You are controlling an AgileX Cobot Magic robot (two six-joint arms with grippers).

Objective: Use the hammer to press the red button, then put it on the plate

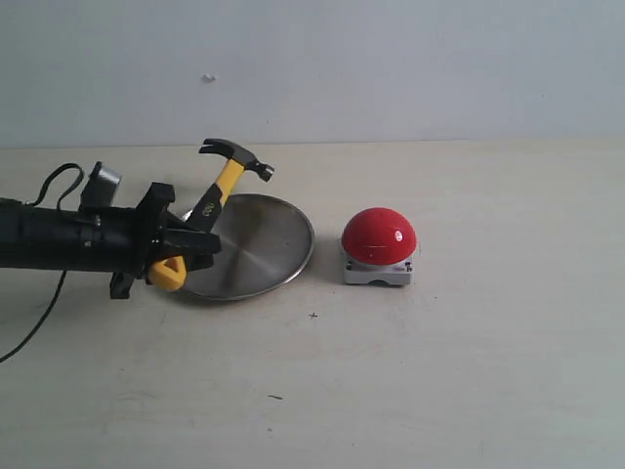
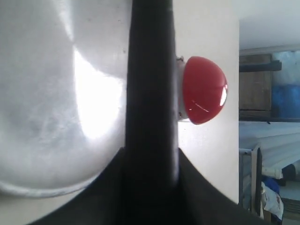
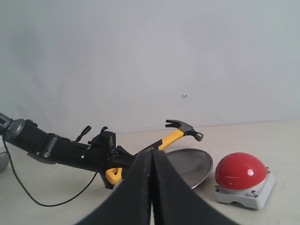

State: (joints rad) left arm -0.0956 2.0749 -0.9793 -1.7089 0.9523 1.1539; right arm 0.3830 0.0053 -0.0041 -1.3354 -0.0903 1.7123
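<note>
My left gripper (image 1: 195, 241) is shut on the black handle of the hammer (image 1: 227, 179), whose dark head points up and back above the far rim of the plate (image 1: 264, 244). The yellow looped end (image 1: 168, 274) sticks out below the fingers. In the left wrist view the handle (image 2: 151, 93) runs straight out between the jaws, over the plate (image 2: 51, 108), with the red button (image 2: 204, 89) beyond. The red button (image 1: 379, 235) stands on its grey base to the right of the plate, untouched. My right gripper (image 3: 152, 161) is shut and empty, far from everything, out of the exterior view.
The left arm's black body (image 1: 59, 237) lies low over the table at the left, with a black cable (image 1: 39, 322) trailing off toward the front. A plain wall stands behind the table. Shelves and clutter (image 2: 267, 140) show past the table's edge in the left wrist view.
</note>
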